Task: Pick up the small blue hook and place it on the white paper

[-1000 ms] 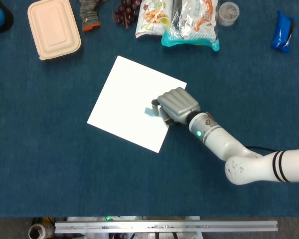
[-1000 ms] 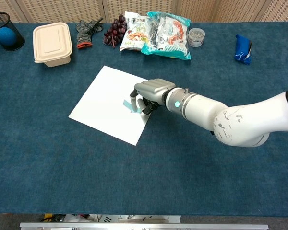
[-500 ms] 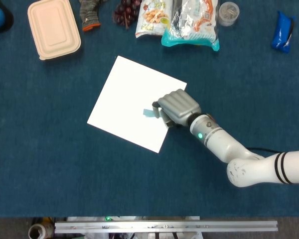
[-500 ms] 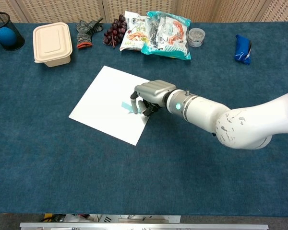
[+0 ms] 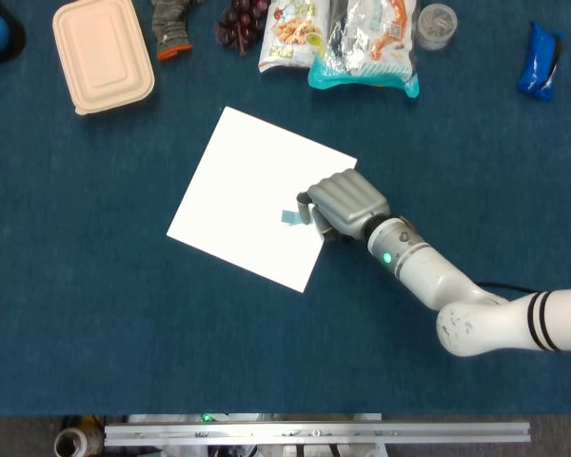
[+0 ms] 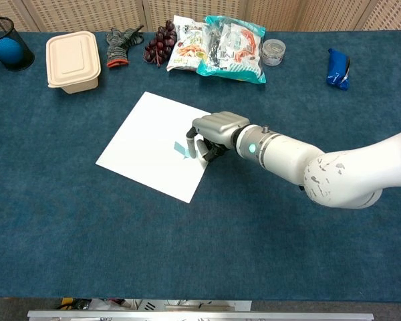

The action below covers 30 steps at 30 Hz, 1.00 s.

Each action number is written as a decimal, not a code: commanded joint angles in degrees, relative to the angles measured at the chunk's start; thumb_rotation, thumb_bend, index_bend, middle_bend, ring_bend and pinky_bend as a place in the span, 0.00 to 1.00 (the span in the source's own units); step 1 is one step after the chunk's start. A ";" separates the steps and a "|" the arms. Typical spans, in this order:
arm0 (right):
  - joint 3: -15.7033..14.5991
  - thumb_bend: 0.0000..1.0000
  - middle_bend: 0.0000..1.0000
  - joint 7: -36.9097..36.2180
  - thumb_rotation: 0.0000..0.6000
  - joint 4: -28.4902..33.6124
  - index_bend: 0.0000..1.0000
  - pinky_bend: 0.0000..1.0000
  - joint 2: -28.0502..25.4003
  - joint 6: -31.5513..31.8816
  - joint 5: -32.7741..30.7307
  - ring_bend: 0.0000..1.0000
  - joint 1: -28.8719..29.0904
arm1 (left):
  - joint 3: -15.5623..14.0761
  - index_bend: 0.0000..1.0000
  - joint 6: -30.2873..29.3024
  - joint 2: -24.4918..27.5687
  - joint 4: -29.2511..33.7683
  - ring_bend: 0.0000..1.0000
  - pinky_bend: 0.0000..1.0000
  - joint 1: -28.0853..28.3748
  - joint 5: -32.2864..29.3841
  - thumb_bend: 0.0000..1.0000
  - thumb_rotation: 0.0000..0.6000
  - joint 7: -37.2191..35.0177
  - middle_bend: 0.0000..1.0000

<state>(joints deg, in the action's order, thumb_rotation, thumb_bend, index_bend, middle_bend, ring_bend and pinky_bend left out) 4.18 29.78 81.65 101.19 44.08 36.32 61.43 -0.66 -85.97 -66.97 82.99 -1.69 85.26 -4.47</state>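
Blue worktop [image 5: 95, 314]: white paper [image 5: 247, 195] bore small blue hook [image 5: 291, 217], judged light, stiff, best pinched edgewise; right hand [image 5: 344, 202] beside it, fingers curled, contact unclear.

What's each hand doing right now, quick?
Left hand: not in either view.
Right hand: at the blue hook on the white paper; grip cannot be told.
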 commanded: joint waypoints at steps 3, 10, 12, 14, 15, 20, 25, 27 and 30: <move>-0.11 0.84 1.00 0.13 1.00 0.01 0.47 1.00 -0.16 0.11 -0.13 1.00 -0.14 | 0.03 0.28 0.04 -0.04 0.04 0.29 0.19 0.08 0.08 0.36 1.00 0.08 0.27; -0.09 0.84 1.00 0.08 1.00 -0.02 0.47 1.00 -0.49 0.24 -0.02 1.00 -0.43 | 0.03 0.28 0.08 -0.02 0.09 0.29 0.19 0.11 0.06 0.36 1.00 0.19 0.27; -0.04 0.85 1.00 -0.05 1.00 0.01 0.47 1.00 -0.56 0.23 -0.07 1.00 -0.53 | 0.04 0.28 0.12 -0.01 0.10 0.29 0.19 0.13 0.03 0.36 1.00 0.23 0.27; -0.12 0.84 1.00 -0.05 1.00 -0.03 0.47 1.00 -0.58 0.24 0.01 1.00 -0.64 | 0.03 0.28 0.20 -0.02 0.14 0.29 0.19 0.15 0.00 0.36 1.00 0.26 0.27; -0.16 0.84 1.00 -0.04 1.00 -0.03 0.47 1.00 -0.60 0.23 0.04 1.00 -0.68 | 0.02 0.28 0.22 -0.01 0.17 0.29 0.19 0.16 0.00 0.36 1.00 0.27 0.27; -0.06 0.84 1.00 -0.20 1.00 -0.12 0.47 1.00 -0.69 0.29 0.20 1.00 -0.88 | 0.00 0.28 0.33 -0.01 0.26 0.29 0.19 0.22 0.01 0.36 1.00 0.43 0.27; 0.42 0.84 1.00 -0.67 1.00 -0.38 0.47 1.00 -0.88 0.27 0.19 1.00 -1.08 | 0.03 0.28 0.45 0.05 0.34 0.29 0.19 0.26 -0.13 0.36 1.00 0.52 0.27; 0.73 0.84 1.00 -1.00 1.00 -0.32 0.47 1.00 -1.06 0.31 0.29 1.00 -1.17 | 0.05 0.28 0.45 0.10 0.38 0.29 0.19 0.27 -0.13 0.36 1.00 0.58 0.27; 1.35 0.84 1.00 -1.82 1.00 0.19 0.47 1.00 -1.70 0.63 0.72 1.00 -1.54 | 0.15 0.28 0.33 0.22 0.53 0.29 0.19 0.27 -0.17 0.36 1.00 0.64 0.27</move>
<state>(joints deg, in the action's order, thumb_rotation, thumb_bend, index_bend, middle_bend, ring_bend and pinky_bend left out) 5.34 28.18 81.67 99.67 44.59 36.91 60.01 -0.51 -85.65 -66.74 83.53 -1.42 85.08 -3.83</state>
